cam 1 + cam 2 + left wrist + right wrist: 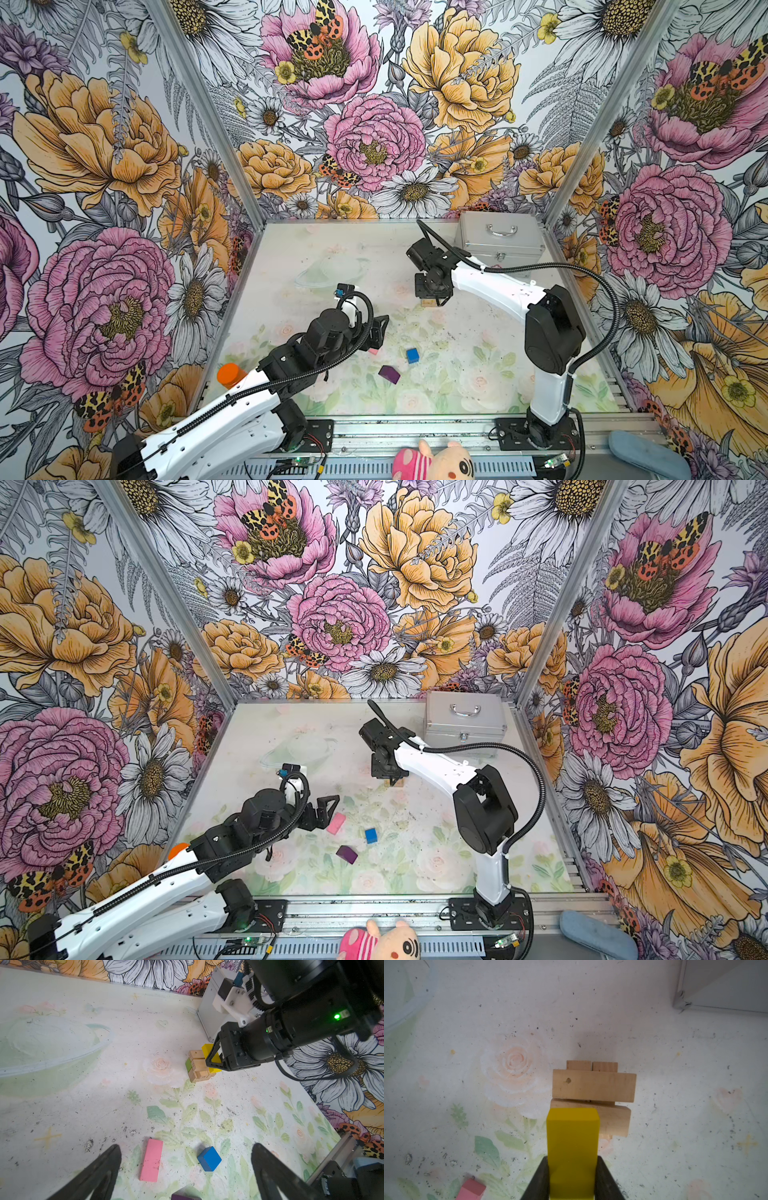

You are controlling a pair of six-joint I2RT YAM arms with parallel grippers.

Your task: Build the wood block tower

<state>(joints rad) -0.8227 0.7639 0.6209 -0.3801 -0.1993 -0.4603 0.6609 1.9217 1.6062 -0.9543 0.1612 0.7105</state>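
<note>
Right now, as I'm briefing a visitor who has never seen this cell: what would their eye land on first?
Probably the loud floral wallpaper on all three walls. Then the right gripper, shut on a yellow block over the tan block tower near the silver case. Before the open left gripper, a pink block, a blue cube and a purple block lie loose.

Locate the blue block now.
In both top views the blue block lies on the table, front centre, right of the pink block, just beyond the purple block.
</note>
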